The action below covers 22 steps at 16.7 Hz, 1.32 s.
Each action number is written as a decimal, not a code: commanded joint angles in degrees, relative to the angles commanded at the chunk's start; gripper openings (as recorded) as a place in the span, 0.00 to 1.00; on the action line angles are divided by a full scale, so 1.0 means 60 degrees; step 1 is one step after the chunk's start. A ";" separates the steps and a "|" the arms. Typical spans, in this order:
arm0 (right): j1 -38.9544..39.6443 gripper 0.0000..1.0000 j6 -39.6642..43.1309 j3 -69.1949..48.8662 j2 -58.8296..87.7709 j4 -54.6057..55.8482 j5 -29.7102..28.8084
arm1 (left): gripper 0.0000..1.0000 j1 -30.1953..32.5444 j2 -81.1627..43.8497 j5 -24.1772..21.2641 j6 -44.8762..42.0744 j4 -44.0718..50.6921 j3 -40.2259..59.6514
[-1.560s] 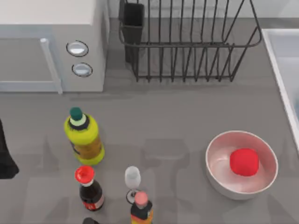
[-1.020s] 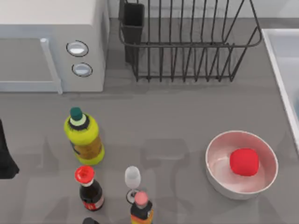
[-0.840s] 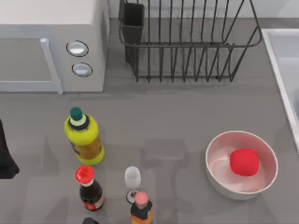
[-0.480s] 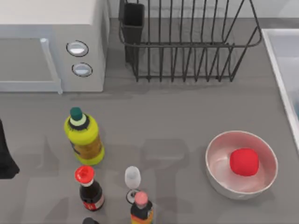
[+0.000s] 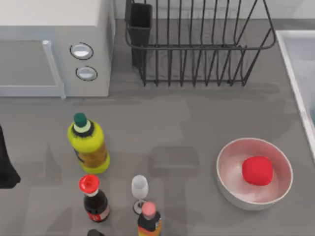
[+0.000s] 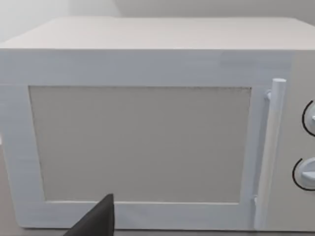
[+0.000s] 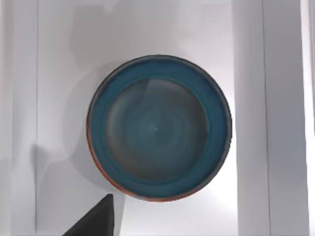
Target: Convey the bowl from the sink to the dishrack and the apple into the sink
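The dark teal bowl (image 7: 158, 128) with its red rim line sits upright on the pale floor of the sink (image 7: 54, 98). The right wrist view looks straight down on it from above, and a dark part of my right gripper (image 7: 93, 221) shows beside the bowl, apart from it. In the top view, the sink (image 5: 291, 54) runs along the right edge. The black wire dishrack (image 5: 197, 44) stands at the back with nothing in it. The red apple (image 5: 257, 170) lies inside a white bowl (image 5: 231, 147) at the front right. My left arm (image 5: 6, 167) is parked at the left edge.
A white microwave (image 5: 49, 44) (image 6: 147, 123) fills the back left. A yellow bottle (image 5: 88, 145), a red-capped dark bottle (image 5: 92, 196), a small wine glass (image 5: 140, 189) and an orange-labelled bottle (image 5: 148, 219) stand at the front left. Grey counter lies between rack and white bowl.
Nothing on the table has moved. Only the soft shadows on the counter have drifted a little.
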State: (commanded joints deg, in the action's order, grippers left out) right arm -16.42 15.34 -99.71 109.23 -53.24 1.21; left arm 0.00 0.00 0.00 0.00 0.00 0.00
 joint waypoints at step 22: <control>-0.0895 1.00 0.0824 -0.5058 0.7020 -0.1665 0.0049 | 1.00 0.0000 0.0000 0.0000 0.0000 0.0000 0.0000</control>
State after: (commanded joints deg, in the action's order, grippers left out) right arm -21.79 20.29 -130.06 151.35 -63.23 1.50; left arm 0.00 0.00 0.00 0.00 0.00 0.00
